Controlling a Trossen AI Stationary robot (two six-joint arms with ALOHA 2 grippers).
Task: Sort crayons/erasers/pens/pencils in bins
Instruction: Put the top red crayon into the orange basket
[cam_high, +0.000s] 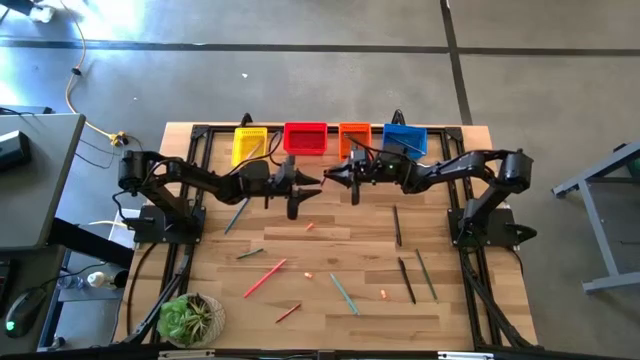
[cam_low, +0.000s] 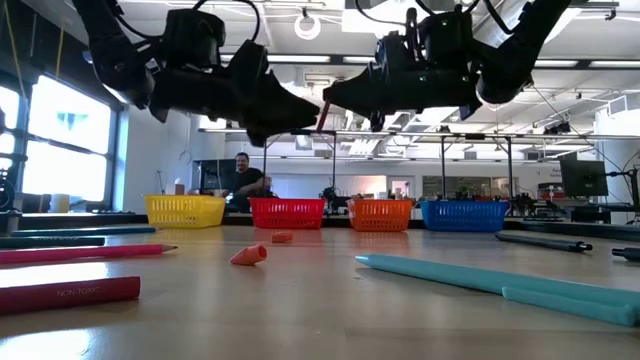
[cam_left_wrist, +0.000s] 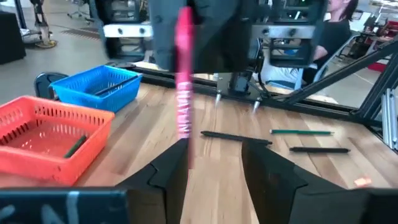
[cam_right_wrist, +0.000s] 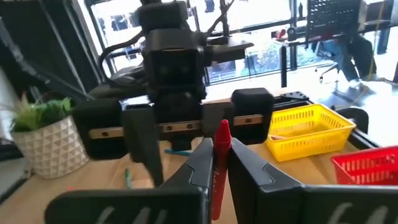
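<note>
The right gripper (cam_right_wrist: 219, 163) is clamped on a red crayon (cam_right_wrist: 219, 158), held in the air in front of the red bin (cam_high: 305, 138), nose to nose with the left gripper (cam_left_wrist: 214, 163). The left gripper's fingers stand apart around that same crayon without pinching it. Behind them the yellow bin (cam_high: 249, 143), orange bin (cam_high: 353, 137) and blue bin (cam_high: 404, 138) flank the red bin, while two erasers (cam_low: 249, 255) lie on the table (cam_high: 330, 235) well in front of it.
</note>
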